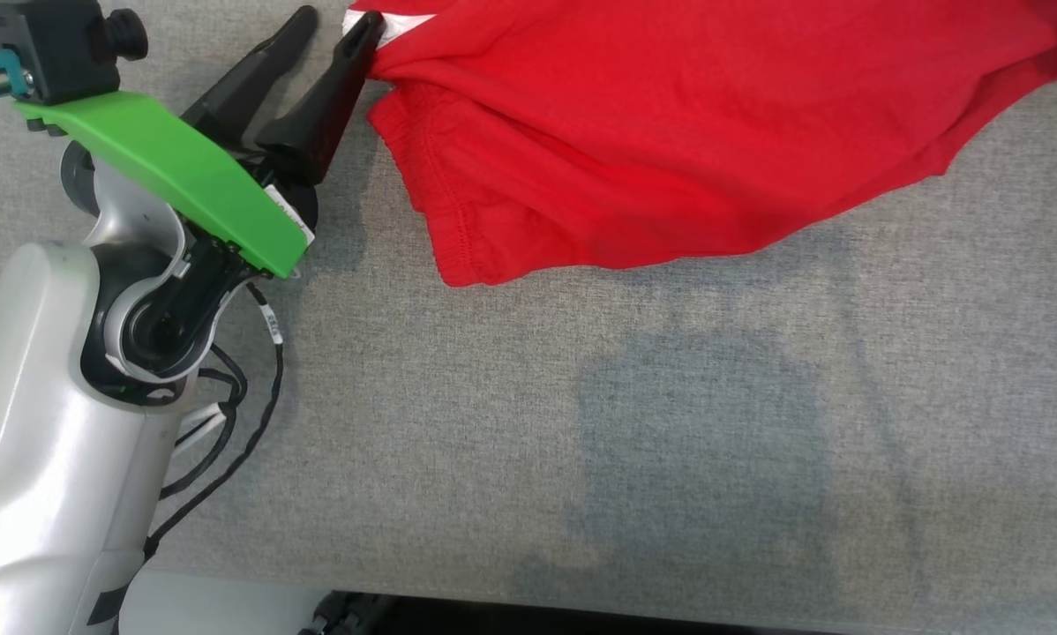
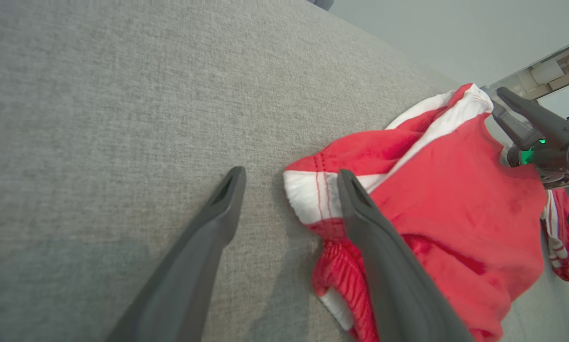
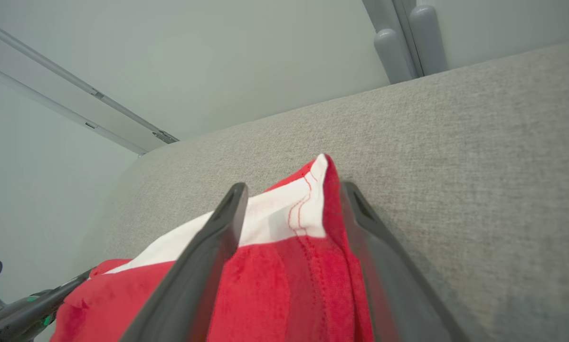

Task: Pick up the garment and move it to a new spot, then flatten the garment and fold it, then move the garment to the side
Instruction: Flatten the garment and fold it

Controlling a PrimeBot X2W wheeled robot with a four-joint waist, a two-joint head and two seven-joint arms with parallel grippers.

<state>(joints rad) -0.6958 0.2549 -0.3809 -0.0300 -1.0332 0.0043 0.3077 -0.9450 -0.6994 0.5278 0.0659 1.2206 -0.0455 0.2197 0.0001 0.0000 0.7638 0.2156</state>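
The red knit garment (image 1: 670,132) (image 2: 455,199) (image 3: 275,285) lay rumpled on the grey woven-fabric worktop (image 1: 581,441) (image 2: 123,95) (image 3: 455,142), well back from its near edge. It had broad white bands sewn with red stitching at its corners and a ribbed, gathered hem along its left side. Several layers overlapped, with one stitched hem folded under another. In the left wrist view, the corner farthest from that camera stood raised in a peak.

The garment ran off the top and right borders of the head view, so its full outline and what kind of clothing it was could not be made out. In the right wrist view, the cloth covered the worktop beneath the fingers.

The left arm's pale grey forearm (image 1: 43,423) rose from the lower left of the head view, with a bright green wrist cover (image 1: 176,176) above it. The left gripper (image 1: 336,19) (image 2: 291,178) pointed towards the garment's left corner. Its fingers were spread apart and clamped on nothing, one tip touching the white band and the other over bare fabric. The right gripper (image 3: 294,190) (image 2: 497,98) sat at the raised corner, its fingers also apart. The white-banded peak stood loose between them.
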